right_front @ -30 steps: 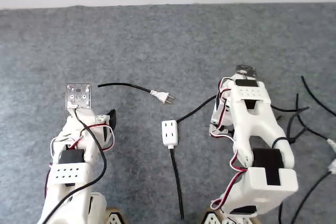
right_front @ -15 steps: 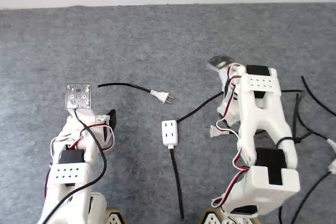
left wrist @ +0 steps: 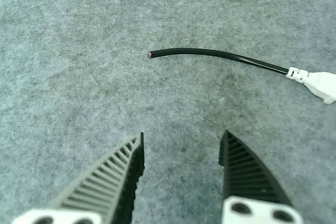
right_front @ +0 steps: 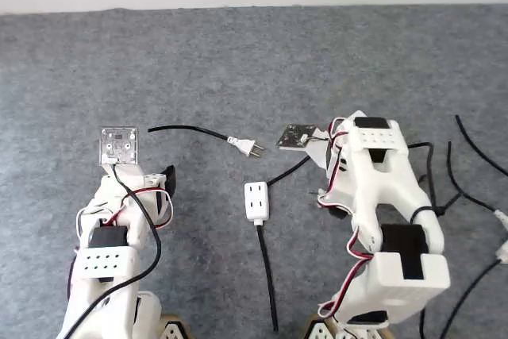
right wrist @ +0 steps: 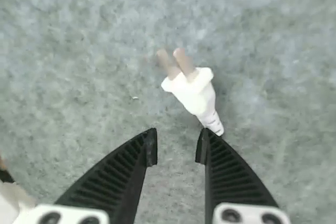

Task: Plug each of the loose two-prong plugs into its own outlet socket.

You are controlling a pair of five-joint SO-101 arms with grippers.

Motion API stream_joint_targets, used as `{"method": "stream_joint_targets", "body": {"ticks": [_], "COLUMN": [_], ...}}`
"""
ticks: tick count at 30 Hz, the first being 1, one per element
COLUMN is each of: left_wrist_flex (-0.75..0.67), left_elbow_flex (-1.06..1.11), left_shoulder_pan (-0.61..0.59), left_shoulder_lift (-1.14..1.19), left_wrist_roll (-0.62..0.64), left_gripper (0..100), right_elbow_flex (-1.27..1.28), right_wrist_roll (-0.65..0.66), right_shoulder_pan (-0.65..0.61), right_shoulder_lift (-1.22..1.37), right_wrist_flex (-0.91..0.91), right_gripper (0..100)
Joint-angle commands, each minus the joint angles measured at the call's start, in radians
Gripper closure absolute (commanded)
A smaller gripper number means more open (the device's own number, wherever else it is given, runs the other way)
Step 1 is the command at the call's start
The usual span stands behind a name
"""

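Observation:
A white outlet strip (right_front: 255,200) lies mid-table on a black cord. One loose white two-prong plug (right_front: 246,147) rests behind it, its black cord (right_front: 182,128) curving left; in the left wrist view the cord's cut end (left wrist: 151,54) and the plug (left wrist: 321,85) lie well ahead of my open left gripper (left wrist: 183,137). That gripper (right_front: 164,182) is low at the left. A second white plug (right wrist: 191,92) lies prongs away, just beyond the fingertips of my open right gripper (right wrist: 176,142), its tail beside one finger (right wrist: 226,171). The right arm (right_front: 377,172) bends over this plug.
Grey carpet covers the table. The strip's black cord (right_front: 266,267) runs to the front edge and another runs from the strip under the right arm. Several loose black cords (right_front: 456,172) and a white connector (right_front: 500,217) lie at the right edge.
The right arm's wrist swung out, then came back and turned left, so it now hangs over the second plug. The left arm and both loose plugs stayed put.

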Motion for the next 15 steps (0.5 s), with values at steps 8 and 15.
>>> {"method": "stream_joint_targets", "body": {"ticks": [8, 15], "left_wrist_flex": [-0.023, -0.023], "left_elbow_flex": [-0.018, -0.018], "left_shoulder_pan": [0.0, 0.0], "left_shoulder_lift": [-0.008, -0.008], "left_wrist_roll": [-0.009, -0.009], "left_gripper": [77, 77], "right_elbow_flex": [0.017, 0.017], "right_wrist_roll": [-0.048, -0.052], "right_shoulder_pan": [0.065, 0.021], "right_shoulder_lift": [-0.008, -0.018], "right_wrist_flex": [-0.206, -0.217], "right_gripper": [85.2, 85.2]}}
